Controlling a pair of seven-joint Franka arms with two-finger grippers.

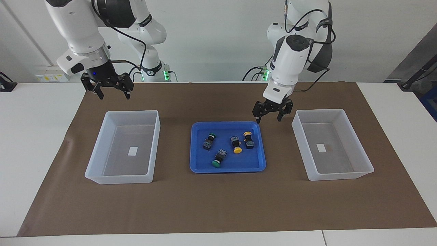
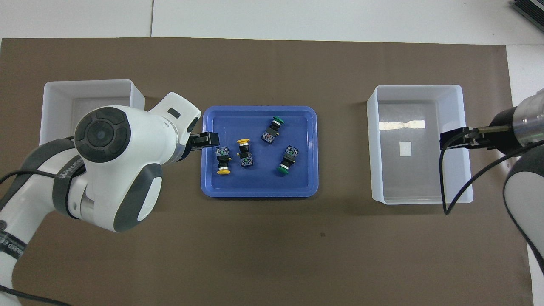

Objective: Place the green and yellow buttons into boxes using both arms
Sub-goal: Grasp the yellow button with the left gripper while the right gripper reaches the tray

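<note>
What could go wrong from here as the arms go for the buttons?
1. The two yellow buttons lie almost touching in the blue tray; the open left gripper, now above the tray's edge, might nudge one while taking the other.
2. The buttons lie on their sides and may roll or slip.
3. The open right gripper may crowd the left over the small tray.

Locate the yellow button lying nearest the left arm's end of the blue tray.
In the facing view, that yellow button lies in the blue tray, beside the other yellow button, toward the left arm's end.
</note>
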